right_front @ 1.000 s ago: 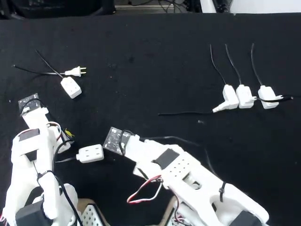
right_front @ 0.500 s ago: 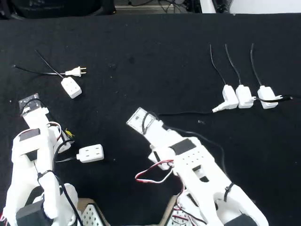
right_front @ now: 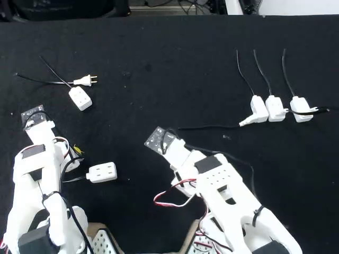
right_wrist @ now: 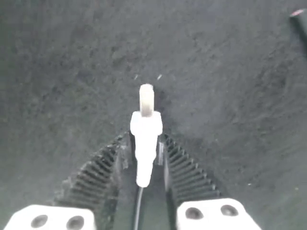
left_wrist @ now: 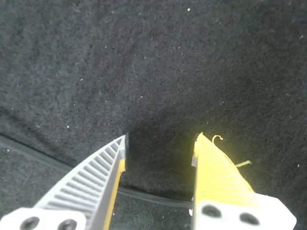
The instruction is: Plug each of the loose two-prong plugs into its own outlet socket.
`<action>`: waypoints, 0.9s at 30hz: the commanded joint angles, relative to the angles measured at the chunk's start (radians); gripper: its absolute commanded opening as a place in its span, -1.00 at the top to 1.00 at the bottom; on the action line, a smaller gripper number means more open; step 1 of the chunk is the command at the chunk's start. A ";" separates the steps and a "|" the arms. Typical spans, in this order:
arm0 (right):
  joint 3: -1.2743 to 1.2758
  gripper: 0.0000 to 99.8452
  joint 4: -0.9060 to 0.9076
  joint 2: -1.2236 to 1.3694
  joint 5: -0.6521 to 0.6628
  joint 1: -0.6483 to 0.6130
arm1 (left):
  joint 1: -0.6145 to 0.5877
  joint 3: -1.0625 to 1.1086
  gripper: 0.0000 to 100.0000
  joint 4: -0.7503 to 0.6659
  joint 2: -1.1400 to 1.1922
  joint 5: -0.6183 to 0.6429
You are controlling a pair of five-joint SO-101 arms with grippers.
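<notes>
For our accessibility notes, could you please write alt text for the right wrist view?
The right gripper clamps a white two-prong plug between its ribbed fingers, prongs pointing away from the camera. Its thin cord runs back between the fingers, above a black cloth.

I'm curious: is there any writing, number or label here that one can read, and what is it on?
No text can be read.
Board on the left arm: pale specks, too small to read.
Board on the right arm: the same, too small to read.
Outlet block and held plug: plain white, no print seen.
</notes>
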 commanded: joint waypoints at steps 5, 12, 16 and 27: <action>-0.051 0.83 0.023 -0.015 0.021 0.012 | 0.005 -0.005 0.54 -0.009 -0.020 0.005; -0.090 0.83 -0.006 -0.008 -0.058 0.009 | 0.004 -0.005 0.54 -0.009 -0.020 0.005; -0.084 0.83 -0.014 -0.007 -0.055 0.011 | 0.002 -0.005 0.54 -0.009 -0.020 0.005; -0.050 0.83 -0.020 -0.007 -0.054 0.012 | 0.002 -0.005 0.54 -0.009 -0.020 0.005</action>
